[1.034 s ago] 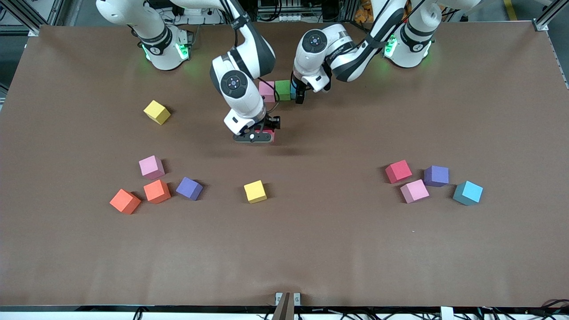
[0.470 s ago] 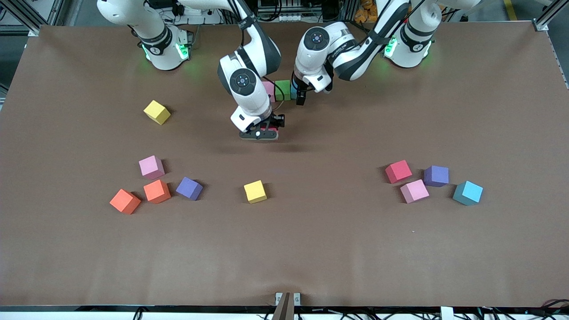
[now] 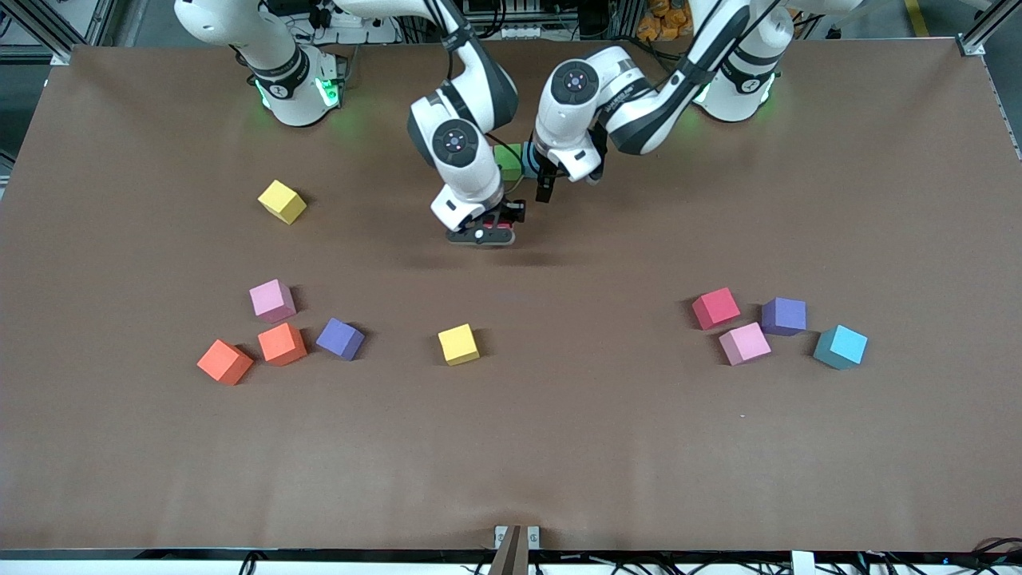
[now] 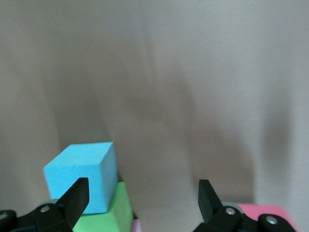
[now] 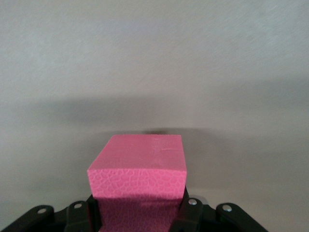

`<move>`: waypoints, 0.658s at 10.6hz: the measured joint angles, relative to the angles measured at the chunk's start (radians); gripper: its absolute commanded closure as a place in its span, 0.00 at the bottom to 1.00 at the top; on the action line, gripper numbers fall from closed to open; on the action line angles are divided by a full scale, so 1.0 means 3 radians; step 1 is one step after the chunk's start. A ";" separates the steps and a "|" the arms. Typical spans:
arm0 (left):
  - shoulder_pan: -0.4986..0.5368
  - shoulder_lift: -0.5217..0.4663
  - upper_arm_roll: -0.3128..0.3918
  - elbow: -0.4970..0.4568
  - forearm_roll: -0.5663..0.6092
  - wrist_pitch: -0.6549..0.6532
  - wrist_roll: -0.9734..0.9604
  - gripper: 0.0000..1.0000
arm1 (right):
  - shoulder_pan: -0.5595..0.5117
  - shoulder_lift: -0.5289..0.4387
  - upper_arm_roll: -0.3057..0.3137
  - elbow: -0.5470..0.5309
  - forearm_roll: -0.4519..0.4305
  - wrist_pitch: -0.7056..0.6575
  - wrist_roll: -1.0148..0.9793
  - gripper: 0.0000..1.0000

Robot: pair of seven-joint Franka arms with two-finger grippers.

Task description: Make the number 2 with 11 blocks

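Note:
A short row of blocks lies close to the robots' bases. Its green block (image 3: pixel 506 159) shows between the two arms, and the left wrist view shows the light blue block (image 4: pixel 82 176) beside the green one (image 4: pixel 110 212). A pink sliver (image 4: pixel 136 226) follows them. My left gripper (image 3: pixel 545 188) (image 4: pixel 143 193) hangs open over the table at the light blue end of the row, with nothing between its fingers. My right gripper (image 3: pixel 481 234) (image 5: pixel 137 212) is shut on a red block (image 5: pixel 140 166), held over bare table next to the row. The number 2 is only this row.
Loose blocks lie nearer the camera. Toward the right arm's end are a yellow (image 3: pixel 281 201), a pink (image 3: pixel 272 300), two orange (image 3: pixel 224 361) (image 3: pixel 282 343) and a purple (image 3: pixel 339 338). A yellow (image 3: pixel 458 344) sits mid-table. Toward the left arm's end are red (image 3: pixel 716 307), pink (image 3: pixel 744 343), purple (image 3: pixel 783 315) and light blue (image 3: pixel 840 346).
My right gripper has carried the red block toward the row and the left gripper, and its arm now hides the row's pink block. The left gripper has shifted slightly and stays open.

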 measured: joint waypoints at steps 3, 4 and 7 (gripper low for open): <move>0.0436 -0.0002 0.0017 0.0055 0.0005 -0.0123 0.0839 0.00 | 0.0117 0.0140 0.0075 0.0115 0.0003 0.0065 0.0164 0.93; 0.0588 -0.0002 0.0024 0.0054 0.0006 -0.0173 0.1174 0.00 | 0.0175 0.0175 0.0077 0.0130 0.0004 0.0084 0.0201 0.94; 0.1040 0.0004 0.0037 0.0051 0.0141 -0.0243 0.2085 0.00 | 0.0290 0.0225 0.0082 0.0142 0.0004 0.0087 0.0280 0.96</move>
